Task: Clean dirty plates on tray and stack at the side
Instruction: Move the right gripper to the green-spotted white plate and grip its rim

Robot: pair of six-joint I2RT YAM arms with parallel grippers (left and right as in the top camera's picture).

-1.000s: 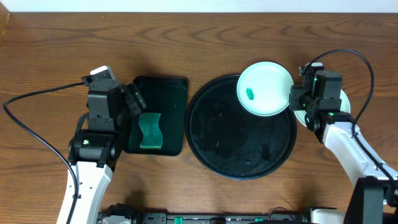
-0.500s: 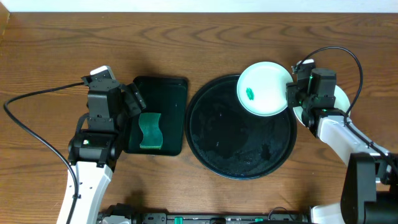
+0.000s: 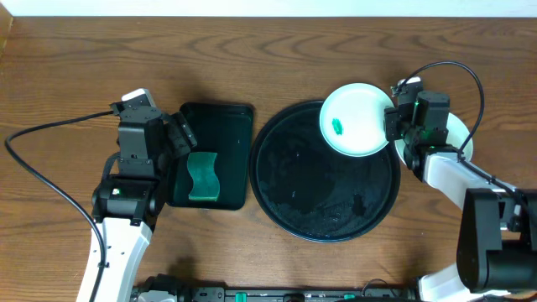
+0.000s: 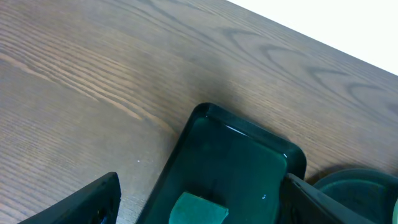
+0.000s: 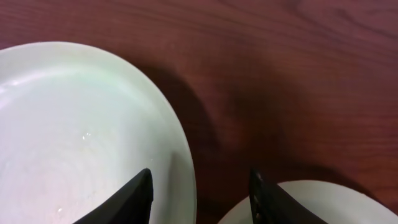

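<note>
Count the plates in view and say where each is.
2. One smeared plate lies at the black round tray's far-right edge. The other plate sits on the table to the right of the tray, mostly hidden under the right arm; more may be stacked beneath it.

Dark brown wooden desk [image 3: 67,67], pronounced grain, evenly lit. Plain white strip [image 3: 268,7] runs beyond its far edge.

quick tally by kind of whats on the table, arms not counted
plates: 2 (smeared plate, side plate, partly hidden)
trays: 2 (round tray, rectangular tray)
sponge: 1
total: 5
</note>
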